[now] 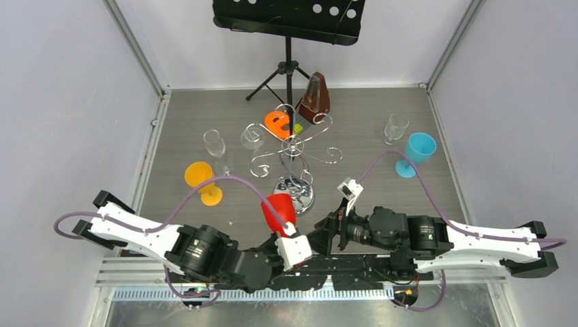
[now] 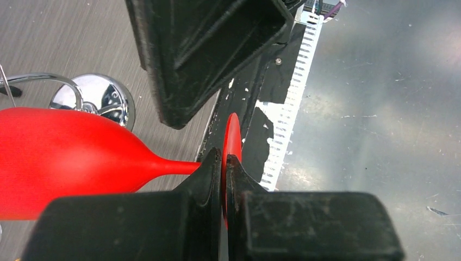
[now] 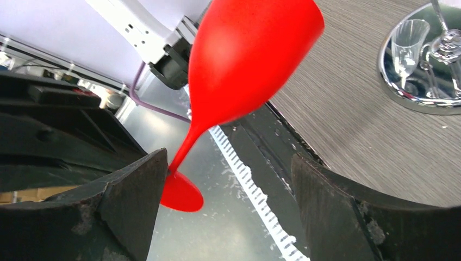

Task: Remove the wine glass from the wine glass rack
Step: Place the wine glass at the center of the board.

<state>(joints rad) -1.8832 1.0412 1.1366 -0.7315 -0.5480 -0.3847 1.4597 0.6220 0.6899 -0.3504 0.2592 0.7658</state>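
The chrome wine glass rack (image 1: pixel 293 146) stands mid-table on its round mirror base (image 1: pixel 294 193). A red wine glass (image 1: pixel 279 208) is off the rack, lying tilted in the air in front of the base. My left gripper (image 1: pixel 287 236) is shut on its foot. In the left wrist view the jaws (image 2: pixel 224 159) pinch the red foot disc (image 2: pixel 232 136), with the bowl (image 2: pixel 65 157) to the left and the chrome base (image 2: pixel 95 98) behind. My right gripper (image 1: pixel 332 229) is open beside it. In the right wrist view (image 3: pixel 228 157) the red glass (image 3: pixel 244 54) lies between the fingers, its stem close to the left finger (image 3: pixel 130 190).
A clear glass (image 1: pixel 252 138) is at the rack's arms. On the table stand a clear glass (image 1: pixel 215 144), an orange glass (image 1: pixel 202 180), a blue glass (image 1: pixel 416 151) and another clear glass (image 1: pixel 395 127). A metronome (image 1: pixel 315 95) and a black music stand (image 1: pixel 290 20) are behind.
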